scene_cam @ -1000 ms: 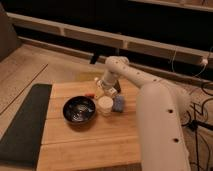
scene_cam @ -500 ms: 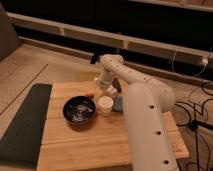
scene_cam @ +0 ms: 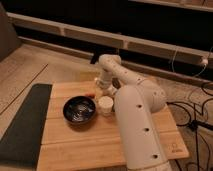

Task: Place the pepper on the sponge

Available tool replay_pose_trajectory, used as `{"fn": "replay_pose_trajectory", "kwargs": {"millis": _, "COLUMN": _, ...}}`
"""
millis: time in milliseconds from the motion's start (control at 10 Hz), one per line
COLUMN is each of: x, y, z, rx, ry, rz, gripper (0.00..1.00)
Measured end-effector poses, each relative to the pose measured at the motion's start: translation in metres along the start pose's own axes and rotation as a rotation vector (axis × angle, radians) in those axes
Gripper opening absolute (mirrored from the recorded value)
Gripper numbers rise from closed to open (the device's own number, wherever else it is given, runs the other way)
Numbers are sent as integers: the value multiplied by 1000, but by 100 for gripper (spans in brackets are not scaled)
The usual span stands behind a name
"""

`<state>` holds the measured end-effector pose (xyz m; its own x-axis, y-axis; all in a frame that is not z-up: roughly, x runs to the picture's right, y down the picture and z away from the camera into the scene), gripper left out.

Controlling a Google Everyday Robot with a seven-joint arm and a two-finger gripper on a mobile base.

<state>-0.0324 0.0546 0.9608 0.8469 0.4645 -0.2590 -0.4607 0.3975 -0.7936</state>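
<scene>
The white arm has swung farther left than a second ago, and its thick forearm now covers most of the right half of the wooden table. The gripper hangs low over the far part of the table, just behind the white cup; whether it is open or closed cannot be told. The pepper lies on the wood just left of the gripper, between it and the far rim of the black bowl, where it lay before. The sponge, earlier visible as a blue block right of the cup, is now hidden behind the arm. Bowl, cup and the dark mat have not moved.
</scene>
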Motion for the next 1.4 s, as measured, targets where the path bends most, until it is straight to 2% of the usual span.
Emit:
{"fn": "replay_pose_trajectory", "kwargs": {"millis": 200, "x": -3, "y": -2, "z": 2, "rx": -11, "ry": -8, "rz": 1, "gripper": 38}}
{"fn": "replay_pose_trajectory", "kwargs": {"millis": 300, "x": -5, "y": -3, "z": 3, "rx": -16, "ry": -13, "rz": 6, "gripper": 24}}
{"fn": "replay_pose_trajectory", "kwargs": {"millis": 500, "x": -5, "y": -5, "z": 4, "rx": -23, "ry": -23, "rz": 15, "gripper": 5}}
{"fn": "replay_pose_trajectory", "kwargs": {"millis": 600, "x": -5, "y": -6, "z": 5, "rx": -27, "ry": -29, "rz": 21, "gripper": 0}}
{"fn": "replay_pose_trajectory", "kwargs": {"millis": 800, "x": -4, "y": -7, "z": 4, "rx": -29, "ry": -36, "rz": 34, "gripper": 0}}
{"fn": "replay_pose_trajectory", "kwargs": {"millis": 1000, "x": -5, "y": -12, "z": -1, "rx": -11, "ry": -52, "rz": 47, "gripper": 0}}
{"fn": "replay_pose_trajectory", "kwargs": {"millis": 1400, "x": 2, "y": -23, "z": -28, "rx": 56, "ry": -50, "rz": 102, "gripper": 0}}
